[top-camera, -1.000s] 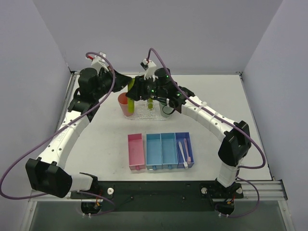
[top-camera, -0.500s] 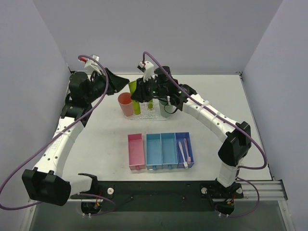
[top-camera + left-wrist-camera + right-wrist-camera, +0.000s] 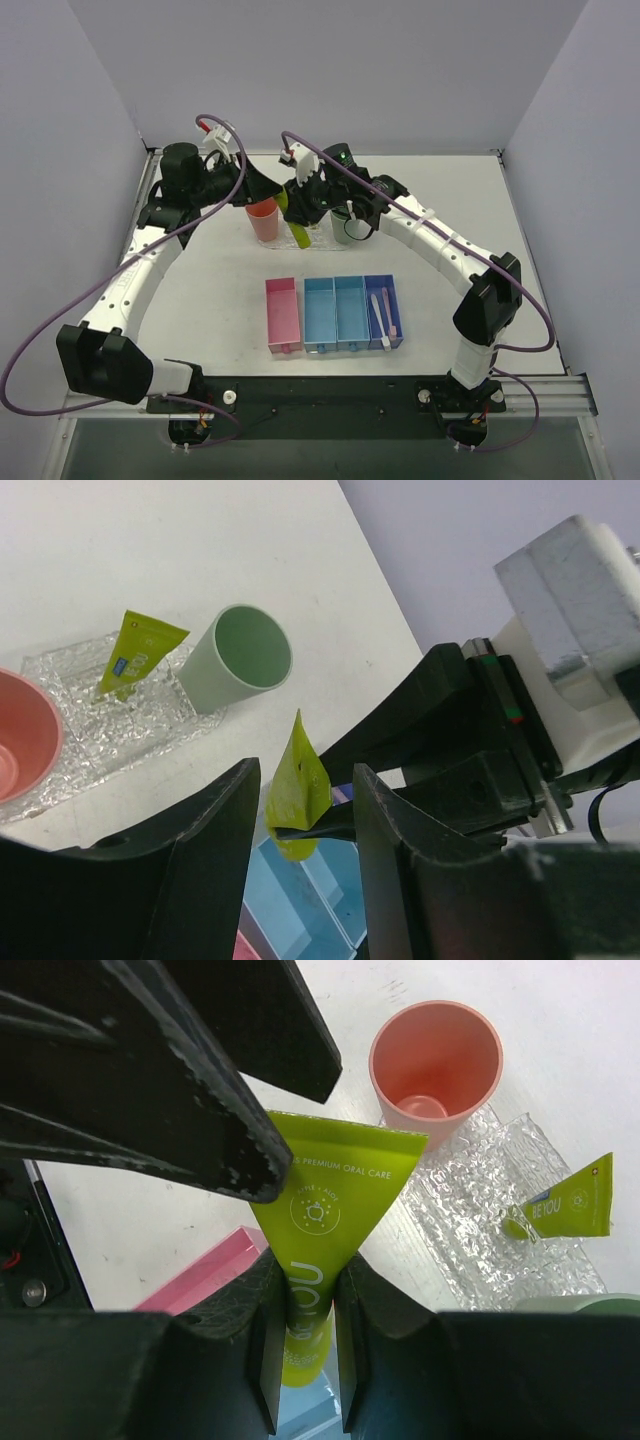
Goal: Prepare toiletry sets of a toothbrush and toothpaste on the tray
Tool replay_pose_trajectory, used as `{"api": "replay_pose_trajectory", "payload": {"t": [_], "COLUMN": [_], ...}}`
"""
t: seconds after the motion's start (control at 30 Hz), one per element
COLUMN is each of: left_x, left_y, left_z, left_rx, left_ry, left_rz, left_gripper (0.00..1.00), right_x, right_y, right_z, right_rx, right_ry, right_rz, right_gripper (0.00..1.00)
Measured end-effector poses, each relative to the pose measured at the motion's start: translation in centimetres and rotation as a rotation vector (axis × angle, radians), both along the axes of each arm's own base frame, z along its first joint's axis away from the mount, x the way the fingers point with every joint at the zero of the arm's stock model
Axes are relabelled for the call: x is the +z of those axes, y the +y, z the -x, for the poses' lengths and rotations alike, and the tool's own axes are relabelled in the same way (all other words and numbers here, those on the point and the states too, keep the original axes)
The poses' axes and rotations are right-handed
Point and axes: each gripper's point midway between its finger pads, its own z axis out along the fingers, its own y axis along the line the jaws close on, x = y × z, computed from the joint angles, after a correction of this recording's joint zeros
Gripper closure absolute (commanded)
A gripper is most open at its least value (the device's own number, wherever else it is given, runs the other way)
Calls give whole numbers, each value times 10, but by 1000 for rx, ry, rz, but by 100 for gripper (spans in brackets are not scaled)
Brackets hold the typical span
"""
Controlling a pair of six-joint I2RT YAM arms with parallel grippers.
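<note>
While angled down, right end effector point(image 3: 305, 1310) pinches toothpaste point(image 3: 335, 1195), seemingly above tray point(image 3: 470, 1230).

Tight over the tray point(image 3: 480, 1220): pink cup point(image 3: 435, 1060) and green cup point(image 3: 240, 658) at its ends, left gripper point(image 3: 305, 772) nose to nose with right gripper point(image 3: 305, 1282) and its toothpaste point(image 3: 322, 1195). Roomy table point(image 3: 435, 290) right of bins point(image 3: 320, 302).

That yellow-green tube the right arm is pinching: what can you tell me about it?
The toothpaste tube is a flat, glossy yellow-green plastic wedge. Its wide, straight end narrows toward the grip, and it is printed in white with "PREMIUM ORAL CARE" and a round emblem. The right pincer is shut on its narrow half and holds it in the air, with the wide end pointing away from the wrist. The left pincer is open, one finger on either side of the tube; I cannot tell whether they touch it.
</note>
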Motion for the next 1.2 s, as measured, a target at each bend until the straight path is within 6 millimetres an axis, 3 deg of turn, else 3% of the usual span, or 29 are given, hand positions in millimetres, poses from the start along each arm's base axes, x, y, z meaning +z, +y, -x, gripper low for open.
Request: {"api": "replay_pose_trajectory", "payload": {"t": [0.13, 0.27, 0.4, 0.53, 0.63, 0.83, 1.03, 1.2], "left_x": [-12, -18, -19, -22, -24, -27, -26, -18], "left_y": [-4, -14, -23, -24, -26, -25, -14, -8], "left_z": [2, 3, 6, 6, 7, 3, -21, -48], "left_rx": [-27, -63, -99, -110, -113, -107, -23, 71], "left_ry": [35, 59, 65, 76, 85, 89, 5, -83], "left_rz": [-21, -41, -50, -52, -54, -65, -191, -294], "left_gripper": [49, 57, 76, 88, 100, 100, 100, 100], "right_x": [3, 13, 11, 9, 6, 4, 7, 21], "right_y": [-1, 3, 2, 0, -2, -6, -18, -54], "right_z": [2, 4, 8, 7, 7, 3, -6, -4], "right_rx": [24, 53, 77, 84, 86, 61, -23, -136], "right_ry": [-25, -66, -81, -99, -110, -124, -142, -175], "right_rz": [18, 22, 48, 72, 90, 117, 126, 133], "right_gripper": [91, 91, 91, 89, 82, 52, 47, 47]}}
